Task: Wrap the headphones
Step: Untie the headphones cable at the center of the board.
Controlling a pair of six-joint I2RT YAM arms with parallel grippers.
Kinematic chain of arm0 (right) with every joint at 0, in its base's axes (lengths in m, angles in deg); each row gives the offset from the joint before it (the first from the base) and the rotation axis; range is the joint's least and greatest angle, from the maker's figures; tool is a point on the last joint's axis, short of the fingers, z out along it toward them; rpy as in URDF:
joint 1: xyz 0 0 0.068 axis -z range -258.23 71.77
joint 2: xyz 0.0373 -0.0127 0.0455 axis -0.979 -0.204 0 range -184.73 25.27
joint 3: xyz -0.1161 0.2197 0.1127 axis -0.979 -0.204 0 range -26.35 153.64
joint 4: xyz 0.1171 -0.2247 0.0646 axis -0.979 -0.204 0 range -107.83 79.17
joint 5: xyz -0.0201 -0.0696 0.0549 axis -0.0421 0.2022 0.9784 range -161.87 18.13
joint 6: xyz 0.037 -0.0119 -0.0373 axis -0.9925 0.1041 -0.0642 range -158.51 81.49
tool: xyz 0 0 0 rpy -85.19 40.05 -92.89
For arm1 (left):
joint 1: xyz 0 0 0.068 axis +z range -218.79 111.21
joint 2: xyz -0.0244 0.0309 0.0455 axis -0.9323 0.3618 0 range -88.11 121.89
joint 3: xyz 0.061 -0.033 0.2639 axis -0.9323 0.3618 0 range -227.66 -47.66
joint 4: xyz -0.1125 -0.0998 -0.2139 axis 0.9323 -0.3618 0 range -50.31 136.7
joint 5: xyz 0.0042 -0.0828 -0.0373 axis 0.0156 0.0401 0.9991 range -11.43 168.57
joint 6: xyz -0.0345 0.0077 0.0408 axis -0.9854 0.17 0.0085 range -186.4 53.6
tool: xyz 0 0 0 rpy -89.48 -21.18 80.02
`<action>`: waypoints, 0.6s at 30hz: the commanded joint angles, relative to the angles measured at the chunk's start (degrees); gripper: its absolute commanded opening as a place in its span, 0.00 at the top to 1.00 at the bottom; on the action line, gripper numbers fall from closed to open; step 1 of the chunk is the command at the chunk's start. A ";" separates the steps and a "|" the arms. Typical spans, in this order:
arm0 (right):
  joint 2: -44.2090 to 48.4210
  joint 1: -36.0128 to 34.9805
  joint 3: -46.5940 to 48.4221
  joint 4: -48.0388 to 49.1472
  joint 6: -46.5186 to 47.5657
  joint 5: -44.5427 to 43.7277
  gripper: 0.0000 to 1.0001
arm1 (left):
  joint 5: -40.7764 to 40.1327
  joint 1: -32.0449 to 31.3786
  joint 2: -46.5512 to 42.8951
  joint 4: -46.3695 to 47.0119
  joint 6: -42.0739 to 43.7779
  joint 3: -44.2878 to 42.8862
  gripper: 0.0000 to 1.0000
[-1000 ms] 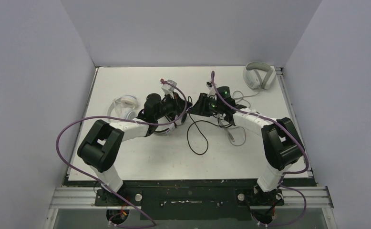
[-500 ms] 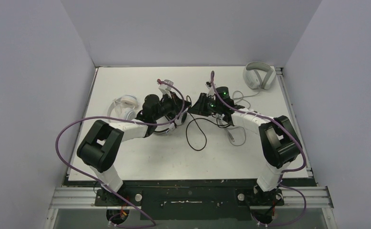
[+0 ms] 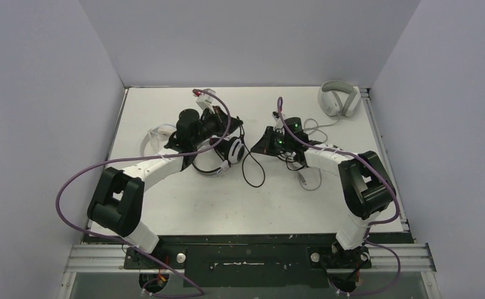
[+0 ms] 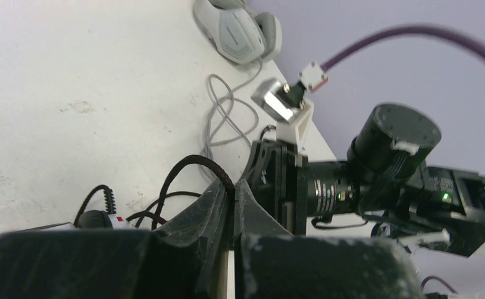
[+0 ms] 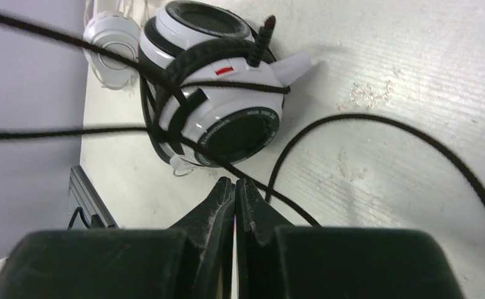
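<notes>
Black braided cable (image 4: pixel 193 163) nipped between the closed fingers of the left gripper (image 4: pixel 232 187), arching up out of the tips. Right gripper (image 5: pixel 235 184) pressed together too, with the same cable crossing right at its tips; cannot tell whether caught or merely brushed.

Headset (image 3: pixel 227 151) on its side near the middle of the bench (image 3: pixel 184 205), a little left of centre, cups close together, several strands of cable already crossing the white shell. Slack loop lying just to the right of it. White pair (image 3: pixel 160 134) close to the left edge, thin lead already wrapped round it by the look of it. Grey pair (image 3: pixel 338 99) in the far right corner, not part of the job.

For handling, as a judgement:
- Hard glossy shells, likely slippery and apt to skid or roll if tugged. Pads soft, band springy.
- Heavier than the white pair, yet probably light enough to be dragged by a taut cable.
- Cable limp and braided, rough enough for a firm pinch, but prone to sliding off a rounded shell.
- Best taken on the cable itself, clear of where it enters the cup, or on the band between the cups to steady it. Not on any thin protruding part.
- White pair lighter, its lead finer and easier to lose from the tips.
</notes>
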 commanded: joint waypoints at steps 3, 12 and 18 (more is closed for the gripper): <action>1.45 0.32 -2.20 1.37 2.08 -1.00 1.00 | 0.83 5.67 -3.46 -8.44 -4.58 -6.24 1.00; 4.24 0.40 -1.64 3.63 3.25 -0.93 0.72 | 7.84 10.54 -2.31 -2.42 -11.22 -2.69 1.00; 2.12 -1.46 5.10 2.82 2.17 -2.26 0.57 | 8.91 10.17 -2.82 2.15 -13.82 1.15 1.00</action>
